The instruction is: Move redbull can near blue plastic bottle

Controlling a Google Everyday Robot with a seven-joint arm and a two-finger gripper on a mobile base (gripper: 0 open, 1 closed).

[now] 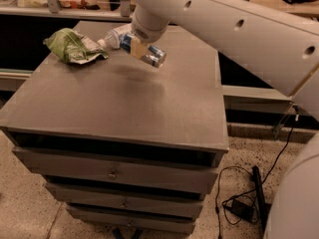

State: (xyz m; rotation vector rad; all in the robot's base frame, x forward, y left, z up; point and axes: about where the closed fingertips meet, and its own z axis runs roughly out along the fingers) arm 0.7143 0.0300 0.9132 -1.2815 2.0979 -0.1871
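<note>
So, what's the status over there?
Gripper shut on redbull can, held over the cabinet top. Blue plastic bottle right behind it. Green snack bag aside, not blocking.

Redbull can (152,56) is up off the worktop (124,113), gripped across its middle by the tool (139,50). It is slim, blue and silver, and tilted, with the shiny end low to the right. Just behind it, the blue plastic bottle (113,36) lies on its side at the far edge, pale label showing.
</note>
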